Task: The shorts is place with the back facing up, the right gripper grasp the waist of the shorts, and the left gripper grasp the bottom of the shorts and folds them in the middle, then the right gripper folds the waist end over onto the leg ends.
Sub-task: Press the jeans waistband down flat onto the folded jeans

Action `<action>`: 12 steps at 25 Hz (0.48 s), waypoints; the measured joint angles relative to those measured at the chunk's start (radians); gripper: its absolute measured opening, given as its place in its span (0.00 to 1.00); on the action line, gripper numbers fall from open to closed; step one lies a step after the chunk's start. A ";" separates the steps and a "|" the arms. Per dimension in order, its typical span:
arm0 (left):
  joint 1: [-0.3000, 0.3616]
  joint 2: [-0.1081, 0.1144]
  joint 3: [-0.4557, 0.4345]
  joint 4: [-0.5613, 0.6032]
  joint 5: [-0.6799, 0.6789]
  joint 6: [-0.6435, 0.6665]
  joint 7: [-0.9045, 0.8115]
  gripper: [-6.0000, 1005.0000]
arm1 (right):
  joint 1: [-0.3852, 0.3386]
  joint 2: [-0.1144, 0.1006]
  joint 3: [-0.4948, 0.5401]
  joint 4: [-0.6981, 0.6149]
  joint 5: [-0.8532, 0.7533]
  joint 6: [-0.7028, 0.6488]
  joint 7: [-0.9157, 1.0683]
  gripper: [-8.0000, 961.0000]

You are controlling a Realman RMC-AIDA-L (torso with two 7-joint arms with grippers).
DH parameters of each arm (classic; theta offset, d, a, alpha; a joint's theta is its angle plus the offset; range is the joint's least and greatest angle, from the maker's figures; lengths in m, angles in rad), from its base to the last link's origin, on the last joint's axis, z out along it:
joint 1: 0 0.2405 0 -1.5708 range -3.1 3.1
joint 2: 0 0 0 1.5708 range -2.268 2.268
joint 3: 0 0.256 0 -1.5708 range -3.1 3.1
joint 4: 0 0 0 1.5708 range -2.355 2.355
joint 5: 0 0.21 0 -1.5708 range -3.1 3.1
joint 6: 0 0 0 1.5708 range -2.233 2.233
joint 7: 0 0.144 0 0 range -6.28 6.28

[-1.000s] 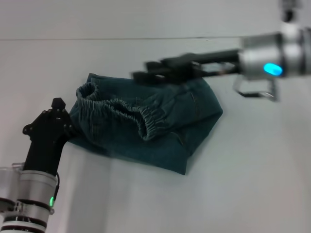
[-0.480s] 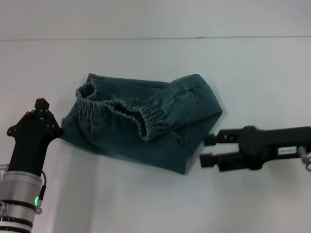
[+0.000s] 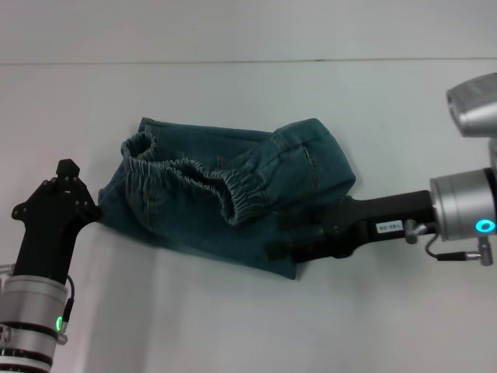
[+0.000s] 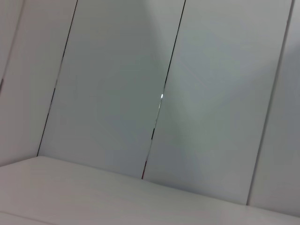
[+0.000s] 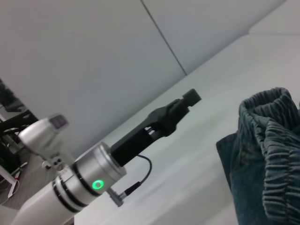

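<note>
- Since the earlier frames, the right gripper point(image 3: 281, 237) has swung from above the far side of the shorts point(image 3: 233, 194) down to about a hand's width above the table point(image 3: 194, 311) and slid in low from the right; its fingers now sit at the nearer right edge of the denim, touching or overlapping it.
- Meanwhile the left gripper point(image 3: 66, 183) has drawn slightly away and hangs just beside the shorts' left edge, holding nothing. Its fingers are pressed together, as the right wrist view point(image 5: 180, 105) shows.
- The right gripper's fingers are spread; their tips merge with the dark cloth.
- Lying crumpled in the middle of the table, the shorts have the gathered waist point(image 3: 198, 175) bunched across the upper left. They are not flat.
- Risk: the right gripper is at the folded edge, well apart from the waist it should take. Closing there would likely lift the wrong layer and undo the fold.
- Risk: a low sideways approach could push the denim along the table instead of sliding under it, crumpling the pile further.
- Risk: pinching several layers at once may drag the whole bundle, so the waist never lands on the leg ends, which I cannot pick out.
- Risk: with the left gripper not pinning the cloth, any pull could shift the shorts toward it.
</note>
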 joint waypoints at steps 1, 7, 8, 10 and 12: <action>0.000 0.000 0.000 0.000 0.000 0.000 0.000 0.01 | 0.010 0.000 -0.006 0.012 -0.001 0.013 0.005 0.86; -0.002 0.000 0.000 0.000 0.000 -0.001 -0.004 0.01 | 0.053 0.002 -0.032 0.038 0.003 0.087 0.040 0.86; -0.003 0.000 0.000 0.000 0.000 -0.003 -0.005 0.01 | 0.064 0.002 -0.034 0.049 0.004 0.106 0.053 0.86; -0.005 0.000 0.000 0.000 0.000 -0.003 -0.005 0.01 | 0.088 0.005 -0.036 0.067 0.006 0.135 0.068 0.86; -0.007 0.000 0.000 0.000 0.000 -0.001 -0.005 0.01 | 0.118 0.010 -0.036 0.090 0.020 0.173 0.071 0.86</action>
